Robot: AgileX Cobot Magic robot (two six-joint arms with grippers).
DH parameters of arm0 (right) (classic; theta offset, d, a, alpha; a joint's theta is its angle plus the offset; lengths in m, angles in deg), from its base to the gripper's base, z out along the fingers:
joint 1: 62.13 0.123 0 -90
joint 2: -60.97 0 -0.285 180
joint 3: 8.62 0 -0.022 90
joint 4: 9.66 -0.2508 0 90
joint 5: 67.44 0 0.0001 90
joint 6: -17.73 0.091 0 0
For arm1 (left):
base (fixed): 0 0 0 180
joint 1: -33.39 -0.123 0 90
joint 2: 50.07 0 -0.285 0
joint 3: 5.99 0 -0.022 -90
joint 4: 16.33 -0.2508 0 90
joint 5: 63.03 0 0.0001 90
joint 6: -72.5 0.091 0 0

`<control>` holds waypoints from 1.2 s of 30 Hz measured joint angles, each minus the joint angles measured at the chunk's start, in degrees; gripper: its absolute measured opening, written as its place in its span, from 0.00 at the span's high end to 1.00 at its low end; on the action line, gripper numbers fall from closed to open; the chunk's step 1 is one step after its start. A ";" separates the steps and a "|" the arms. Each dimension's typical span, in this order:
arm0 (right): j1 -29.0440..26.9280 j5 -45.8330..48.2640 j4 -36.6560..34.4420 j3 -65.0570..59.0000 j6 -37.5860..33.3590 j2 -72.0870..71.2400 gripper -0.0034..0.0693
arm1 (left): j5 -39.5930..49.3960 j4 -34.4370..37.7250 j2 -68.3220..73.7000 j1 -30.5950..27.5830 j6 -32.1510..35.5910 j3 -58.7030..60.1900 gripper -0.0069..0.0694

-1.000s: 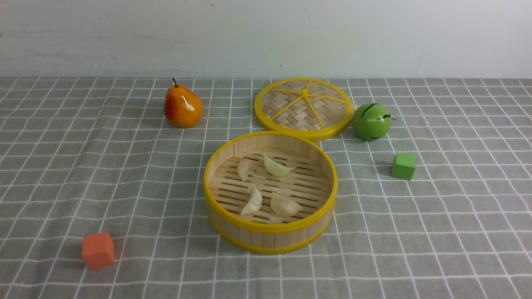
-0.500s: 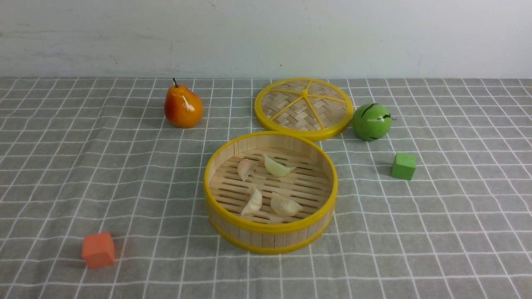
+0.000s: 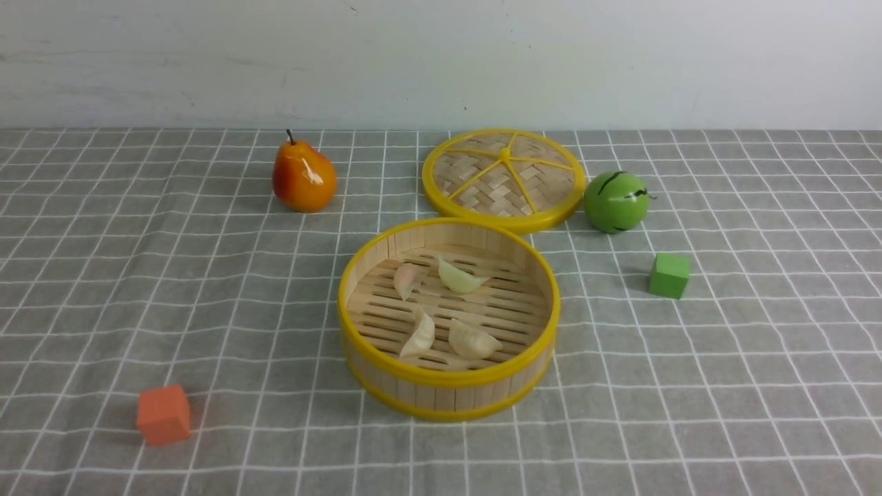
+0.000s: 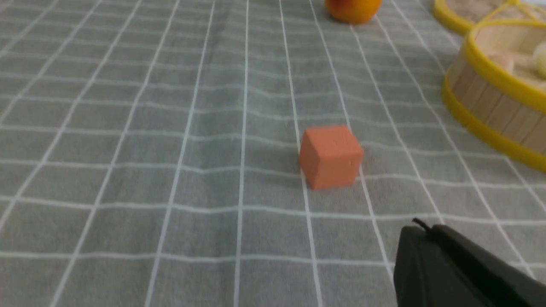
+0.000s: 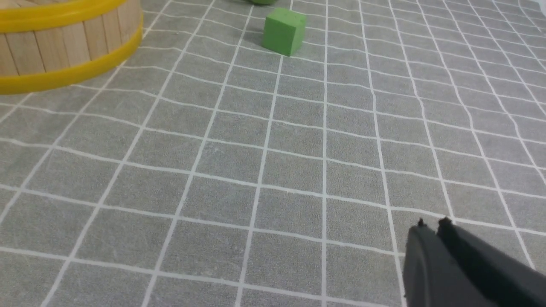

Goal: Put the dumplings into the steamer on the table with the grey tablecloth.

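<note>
The steamer [image 3: 448, 386] stands mid-table on the grey tablecloth [image 3: 172, 289]. Several pale dumplings lie on its slatted floor: two at the back [image 3: 408, 278] [image 3: 460, 277] and two at the front [image 3: 420, 335] [image 3: 473, 339]. The steamer's wall also shows in the left wrist view [image 4: 490, 102] and the right wrist view [image 5: 64, 42]. My left gripper [image 4: 420, 230] is shut and empty, low over the cloth near the orange cube [image 4: 332, 156]. My right gripper [image 5: 431, 226] is shut and empty over bare cloth, well short of the green cube [image 5: 283, 32]. Neither gripper shows in the front view.
The woven yellow-rimmed lid [image 3: 503, 179] lies behind the steamer. A toy pear [image 3: 302, 176] stands back left, a green ball [image 3: 615, 201] back right. The orange cube [image 3: 162, 414] sits front left, the green cube [image 3: 669, 275] to the right.
</note>
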 joint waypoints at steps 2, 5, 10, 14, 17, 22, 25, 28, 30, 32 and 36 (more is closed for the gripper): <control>-0.02 0.04 0.00 0.00 0.00 0.00 0.90 | 1.03 0.37 0.00 0.00 0.53 0.06 0.93; -0.02 0.06 0.00 0.00 0.00 0.00 0.90 | 1.10 0.57 0.00 0.00 0.67 0.06 0.93; -0.02 0.06 0.00 0.00 0.00 0.00 0.89 | 1.15 0.57 0.00 0.00 0.67 0.06 0.93; -0.02 0.06 0.00 0.00 0.00 0.00 0.88 | 1.15 0.61 0.00 0.00 0.67 0.06 0.93; -0.02 0.06 0.00 0.00 0.00 0.00 0.87 | 1.15 0.61 0.00 0.00 0.67 0.06 0.93; -0.02 0.06 0.00 0.00 0.00 0.00 0.87 | 1.15 0.61 0.00 0.00 0.67 0.06 0.93; -0.02 0.06 0.00 0.00 0.00 0.00 0.86 | 1.15 0.63 0.00 0.00 0.67 0.06 0.93; -0.02 0.06 0.00 0.00 0.00 0.00 0.85 | 1.15 0.63 0.00 0.00 0.67 0.06 0.93; -0.02 0.06 0.00 0.00 0.00 0.00 0.85 | 1.15 0.63 0.00 0.00 0.67 0.06 0.93; -0.02 0.06 0.00 0.00 0.00 0.00 0.85 | 1.15 0.63 0.00 0.00 0.67 0.06 0.93; -0.02 0.06 0.00 0.00 0.00 0.00 0.84 | 1.15 0.63 0.00 0.00 0.67 0.06 0.93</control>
